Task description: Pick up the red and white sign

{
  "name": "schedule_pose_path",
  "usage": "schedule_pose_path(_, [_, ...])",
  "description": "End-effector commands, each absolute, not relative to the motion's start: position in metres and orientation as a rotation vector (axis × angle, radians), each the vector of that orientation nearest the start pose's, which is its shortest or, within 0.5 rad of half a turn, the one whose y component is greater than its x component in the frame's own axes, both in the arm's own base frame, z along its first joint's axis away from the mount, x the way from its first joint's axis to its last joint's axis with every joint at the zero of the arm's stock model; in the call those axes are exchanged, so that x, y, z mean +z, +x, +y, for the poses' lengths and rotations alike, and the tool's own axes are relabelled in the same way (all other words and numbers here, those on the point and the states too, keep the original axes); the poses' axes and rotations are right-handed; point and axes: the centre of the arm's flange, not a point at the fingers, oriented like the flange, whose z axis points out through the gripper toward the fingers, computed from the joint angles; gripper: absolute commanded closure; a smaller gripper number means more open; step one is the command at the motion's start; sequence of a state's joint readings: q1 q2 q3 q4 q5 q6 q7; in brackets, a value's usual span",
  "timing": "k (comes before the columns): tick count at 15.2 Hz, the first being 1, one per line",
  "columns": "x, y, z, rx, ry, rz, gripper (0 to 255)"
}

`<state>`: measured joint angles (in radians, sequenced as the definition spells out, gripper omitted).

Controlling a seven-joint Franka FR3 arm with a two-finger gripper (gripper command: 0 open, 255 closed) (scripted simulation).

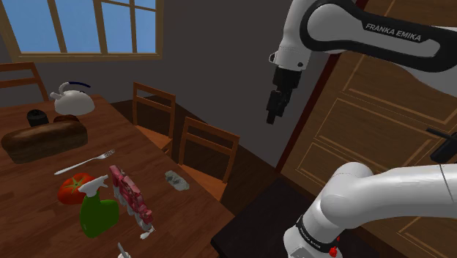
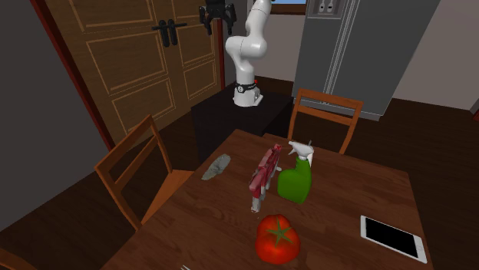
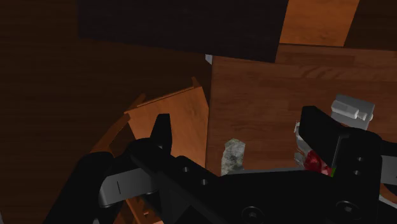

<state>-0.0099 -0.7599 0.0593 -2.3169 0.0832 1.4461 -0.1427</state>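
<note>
The red and white sign (image 1: 130, 192) stands upright on the wooden table (image 1: 44, 234), pressed against a green spray bottle (image 1: 97, 212). From the second exterior view the sign (image 2: 263, 175) runs lengthwise beside the bottle (image 2: 295, 180). My gripper (image 1: 273, 116) hangs high in the air, well off the table's edge and above the chairs, far from the sign. It is open with nothing between its fingers (image 3: 162, 130). In the wrist view a red sliver of the sign (image 3: 312, 161) peeks out behind the right finger. The gripper (image 2: 217, 27) is up near the wooden doors.
A tomato (image 1: 73, 188), a fork (image 1: 84, 161), a dark loaf (image 1: 44, 139) and a kettle (image 1: 73, 100) share the table. A small grey object (image 1: 176, 179) lies near its edge. Two wooden chairs (image 1: 206, 150) stand along one side of the table. A tablet (image 2: 391, 236) lies at the right side in the second exterior view.
</note>
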Motion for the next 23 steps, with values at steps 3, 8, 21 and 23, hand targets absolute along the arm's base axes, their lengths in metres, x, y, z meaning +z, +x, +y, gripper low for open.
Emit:
schedule_pose_path(3, [0.575, 0.309, 0.050, 0.163, -3.080, -0.267, 0])
schedule_pose_path(8, [0.537, 0.334, 0.098, 0.148, -3.089, -0.243, 0])
schedule_pose_path(21, [0.439, 0.403, 0.219, 0.110, -3.111, -0.180, 0])
schedule_pose_path(23, [0.424, 0.415, 0.238, 0.104, -3.114, -0.170, 0])
